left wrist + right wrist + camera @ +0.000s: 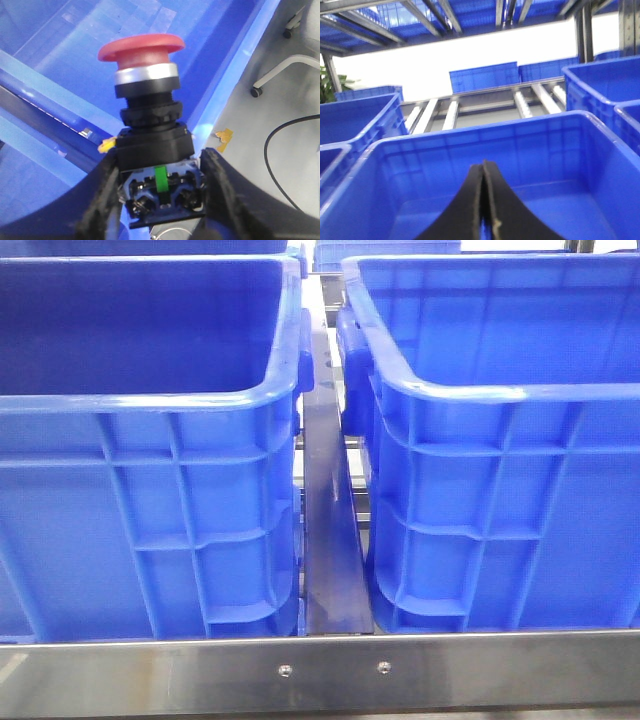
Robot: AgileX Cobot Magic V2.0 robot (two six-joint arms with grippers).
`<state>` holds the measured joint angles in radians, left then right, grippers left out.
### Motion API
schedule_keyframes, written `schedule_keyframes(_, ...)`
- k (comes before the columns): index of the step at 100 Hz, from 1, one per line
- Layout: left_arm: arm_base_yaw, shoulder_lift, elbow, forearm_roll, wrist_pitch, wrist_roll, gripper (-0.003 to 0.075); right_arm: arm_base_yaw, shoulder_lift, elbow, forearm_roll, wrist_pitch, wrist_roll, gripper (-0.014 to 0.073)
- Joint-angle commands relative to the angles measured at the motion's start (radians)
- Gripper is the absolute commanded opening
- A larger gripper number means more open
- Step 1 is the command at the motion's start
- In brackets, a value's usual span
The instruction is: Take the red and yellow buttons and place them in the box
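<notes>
Red button [142, 55] sits grasped in left fingers [107, 195] mid-carry; right fingers [485, 200] clenched empty; next, release over the crate [60, 75] at 10 o'clock.

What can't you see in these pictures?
- Front view: neither arm shows; the near walls of the left crate and right crate hide their floors.
- Left wrist view: the left gripper fingers hide the sides of the red button base.
- Right wrist view: the right gripper hides part of the floor.
</notes>
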<state>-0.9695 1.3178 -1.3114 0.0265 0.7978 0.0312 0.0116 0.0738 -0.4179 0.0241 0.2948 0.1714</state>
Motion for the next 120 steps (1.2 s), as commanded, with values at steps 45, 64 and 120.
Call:
schedule_keyframes(45, -0.008, -0.024, -0.028, -0.003, -0.067, 0.001, -0.0019, -0.005, 0.428, -0.436, 0.101, 0.456, 0.004, -0.0101)
schedule_keyframes(64, -0.008, -0.024, -0.028, -0.003, -0.067, 0.001, -0.0019, -0.005, 0.437, -0.436, 0.120, 0.508, 0.004, 0.0104)
schedule_keyframes(120, -0.008, -0.024, -0.028, -0.003, -0.045, 0.001, -0.0019, -0.005, 0.561, -0.437, 0.820, 0.522, -0.401, 0.0565)
